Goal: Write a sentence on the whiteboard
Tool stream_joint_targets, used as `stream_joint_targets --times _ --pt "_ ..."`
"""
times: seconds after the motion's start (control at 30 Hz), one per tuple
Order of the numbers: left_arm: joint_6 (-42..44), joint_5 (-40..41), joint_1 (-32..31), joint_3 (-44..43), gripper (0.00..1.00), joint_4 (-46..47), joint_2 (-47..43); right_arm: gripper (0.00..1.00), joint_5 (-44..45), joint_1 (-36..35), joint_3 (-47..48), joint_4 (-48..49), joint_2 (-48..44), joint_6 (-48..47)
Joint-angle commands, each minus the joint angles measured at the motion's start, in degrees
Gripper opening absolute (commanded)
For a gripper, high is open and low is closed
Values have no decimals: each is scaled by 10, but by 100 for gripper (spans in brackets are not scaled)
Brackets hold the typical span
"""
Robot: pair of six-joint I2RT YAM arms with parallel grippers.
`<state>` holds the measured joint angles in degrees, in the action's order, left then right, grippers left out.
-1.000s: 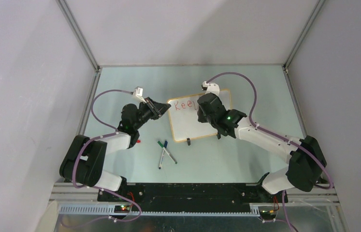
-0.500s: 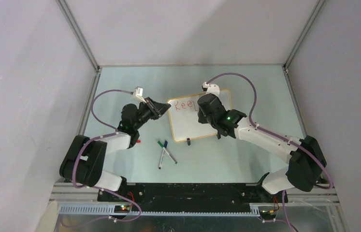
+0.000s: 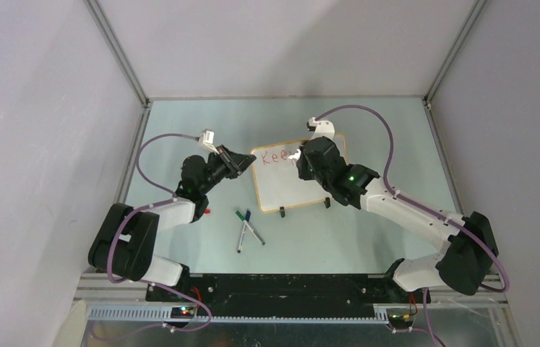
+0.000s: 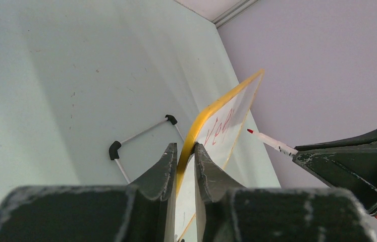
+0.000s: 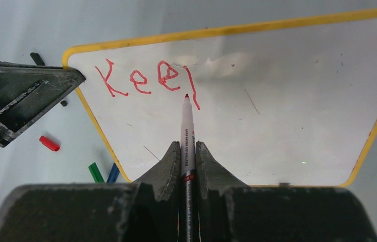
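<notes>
The left gripper (image 4: 185, 151) pinches the left rim of the whiteboard (image 3: 288, 189), which stands mid-way across the surface (image 3: 202, 123). The board looks light, stiff and glossy, best held by its frame. It leans back, long axis left-right. The sentence (image 5: 146, 80) reads "Kee" plus a stroke; the right gripper (image 5: 187, 151) clamps a marker (image 5: 186, 118) there.

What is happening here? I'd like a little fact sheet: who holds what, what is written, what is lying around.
Left claw: shut on the whiteboard by its yellow edge
Right claw: shut on a red marker
Writing: red "Kee" plus one slanted stroke
Marker tip: beside that stroke; contact with the board unclear
On the table: two loose markers, one capped green and one blue, and a red cap
</notes>
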<state>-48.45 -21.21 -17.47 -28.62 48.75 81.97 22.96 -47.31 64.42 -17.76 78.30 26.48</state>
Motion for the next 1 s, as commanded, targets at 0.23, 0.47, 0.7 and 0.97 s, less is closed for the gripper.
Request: stream_joint_targets --times 0.23,0.47,0.7,0.97 --pt "7 7 -1 -19 17 10 -17 0 3 0 19 63 1 -19" --pt "14 13 -1 -23 17 -10 -19 0 2 9 20 77 17 -20" --pt "22 19 -1 -27 17 -30 -23 0 2 13 19 82 23 -20" --pt "20 17 -1 -26 17 -24 -22 0 -2 18 20 83 29 -20"
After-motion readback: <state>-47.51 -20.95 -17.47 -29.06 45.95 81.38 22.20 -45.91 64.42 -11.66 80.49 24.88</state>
